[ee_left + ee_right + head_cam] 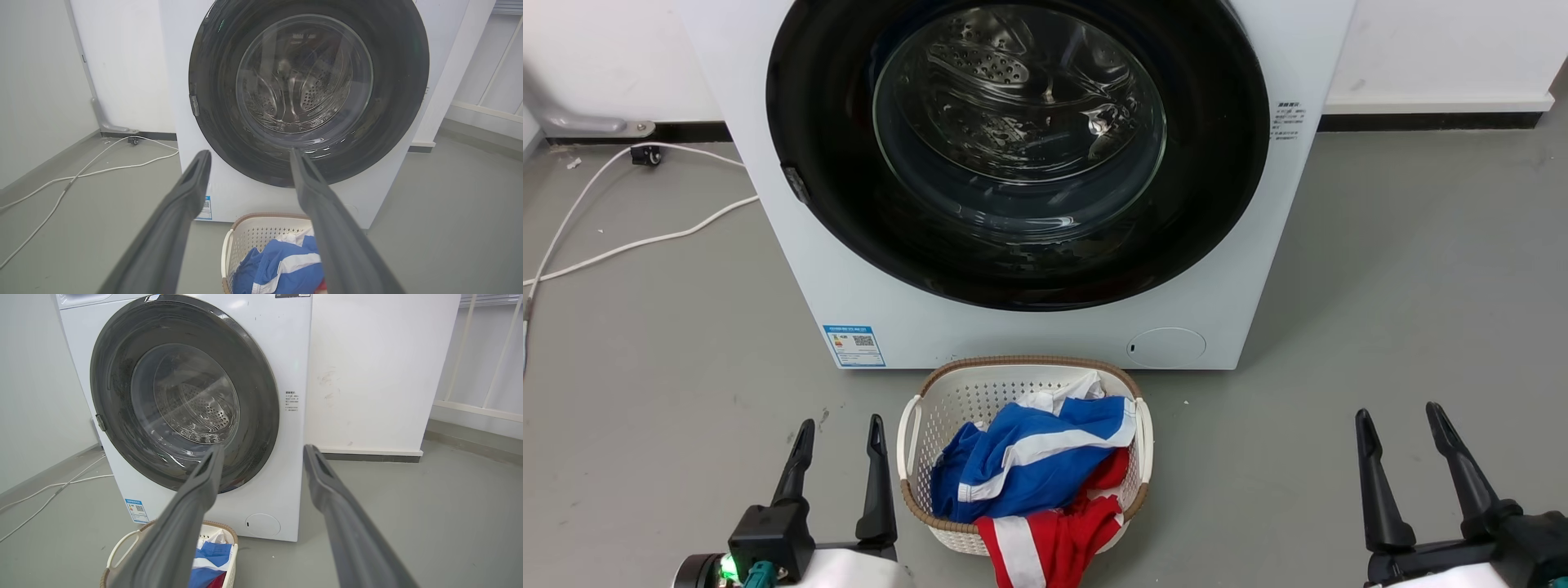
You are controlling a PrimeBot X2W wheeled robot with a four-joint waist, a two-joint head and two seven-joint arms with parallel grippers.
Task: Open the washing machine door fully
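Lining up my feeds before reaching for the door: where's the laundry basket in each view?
Head view: laundry basket at bottom centre, in front of the washing machine.
Left wrist view: bottom centre.
Right wrist view: bottom left.
Shared landmark: the blue label on the machine's lower left corner.

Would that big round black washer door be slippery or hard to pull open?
Probably slippery: the washing machine door looks glossy and smooth. Being glass and hard rim, it likely swings stiffly rather than flexing. The small tab at its left rim seems the likeliest grip.
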